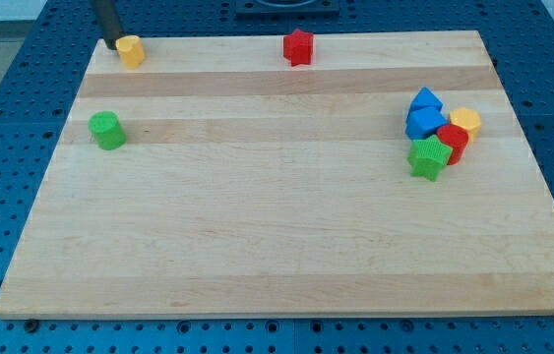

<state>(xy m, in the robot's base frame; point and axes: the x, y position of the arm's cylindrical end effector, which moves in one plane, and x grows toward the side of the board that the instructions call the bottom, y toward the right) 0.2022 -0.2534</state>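
Note:
My tip (112, 45) stands at the board's top left corner, touching or almost touching the left side of a yellow block (132, 50) of unclear shape. Below it, near the view's left edge of the board, sits a green cylinder (107, 130). A red star (298, 46) lies at the top edge near the middle. At the view's right a cluster holds a blue triangular block (425, 99), a blue block (422, 122), a yellow hexagonal block (465, 122), a red cylinder (452, 141) and a green star (428, 157).
The wooden board (277, 236) lies on a blue perforated table (1, 118). A dark fixture (286, 8) stands beyond the board's top edge.

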